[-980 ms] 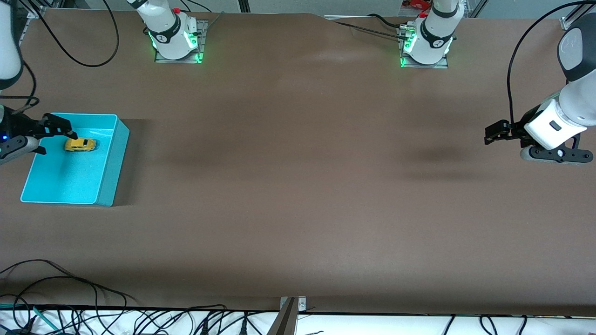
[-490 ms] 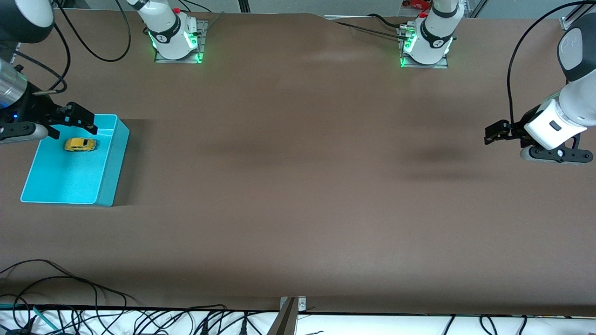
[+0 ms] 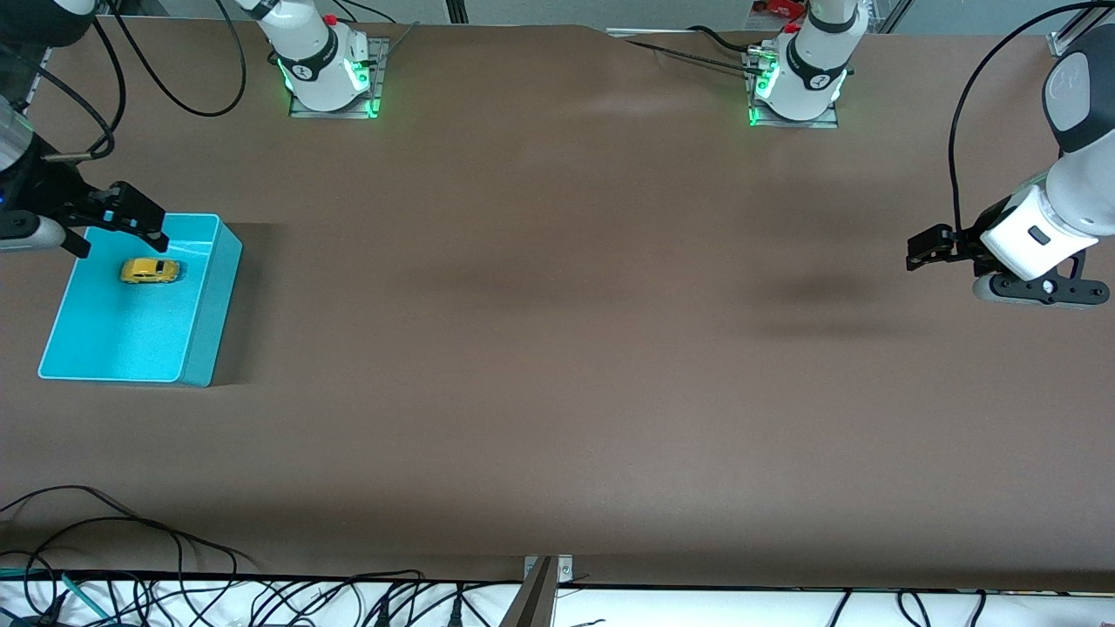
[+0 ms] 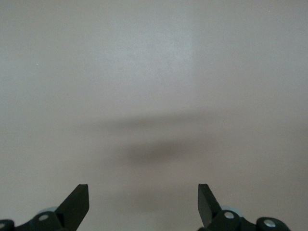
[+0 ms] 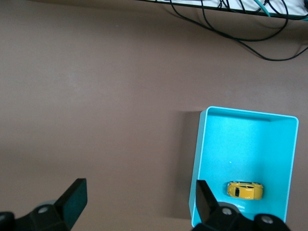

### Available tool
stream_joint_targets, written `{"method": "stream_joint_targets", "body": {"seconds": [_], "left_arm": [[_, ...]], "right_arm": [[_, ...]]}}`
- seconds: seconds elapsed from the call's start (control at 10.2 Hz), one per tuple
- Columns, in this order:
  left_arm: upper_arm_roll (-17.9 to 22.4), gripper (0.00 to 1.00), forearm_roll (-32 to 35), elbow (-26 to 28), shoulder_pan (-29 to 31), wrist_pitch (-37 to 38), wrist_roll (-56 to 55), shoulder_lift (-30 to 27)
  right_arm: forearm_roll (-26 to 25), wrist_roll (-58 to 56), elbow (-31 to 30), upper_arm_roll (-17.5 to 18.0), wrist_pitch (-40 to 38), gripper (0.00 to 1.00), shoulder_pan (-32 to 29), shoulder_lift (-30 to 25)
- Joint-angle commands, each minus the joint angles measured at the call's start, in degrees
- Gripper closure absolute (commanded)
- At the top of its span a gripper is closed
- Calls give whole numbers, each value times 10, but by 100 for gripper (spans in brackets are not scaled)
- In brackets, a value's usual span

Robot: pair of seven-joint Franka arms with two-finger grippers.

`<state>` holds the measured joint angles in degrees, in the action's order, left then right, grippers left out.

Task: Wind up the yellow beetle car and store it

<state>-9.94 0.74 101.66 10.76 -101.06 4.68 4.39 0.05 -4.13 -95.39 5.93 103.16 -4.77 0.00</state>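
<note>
The yellow beetle car [image 3: 150,271] rests on its wheels inside the turquoise bin [image 3: 213,305], at the right arm's end of the table. My right gripper [image 3: 120,237] hangs open and empty over the bin's edge that is farthest from the front camera, above the car and apart from it. In the right wrist view the car [image 5: 245,190] lies in the bin [image 5: 198,163], beside my right gripper [image 5: 139,188]. My left gripper [image 3: 916,248] waits open over bare table at the left arm's end. The left wrist view shows only brown table between the open left gripper [image 4: 143,190].
The two arm bases [image 3: 327,70] [image 3: 797,78] stand along the table's edge farthest from the front camera. Loose black cables [image 3: 131,540] lie at the edge nearest the front camera, toward the right arm's end. The brown table [image 3: 557,348] stretches wide between the bin and the left gripper.
The right gripper has lifted off the car and drawn back toward the bin's edge farthest from the front camera. The car stays where it was in the bin. The left arm has not moved.
</note>
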Motion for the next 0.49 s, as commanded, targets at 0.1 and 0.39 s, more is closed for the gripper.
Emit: {"method": "stream_joint_targets", "body": {"seconds": [0.1, 0.39], "left_arm": [[-2, 0, -7, 3, 5, 4, 13, -6], [-2, 0, -7, 2, 5, 4, 14, -6]], "right_arm": [[0, 11, 29, -4, -19, 0, 5, 10], [0, 11, 30, -6, -19, 0, 1, 18]]}}
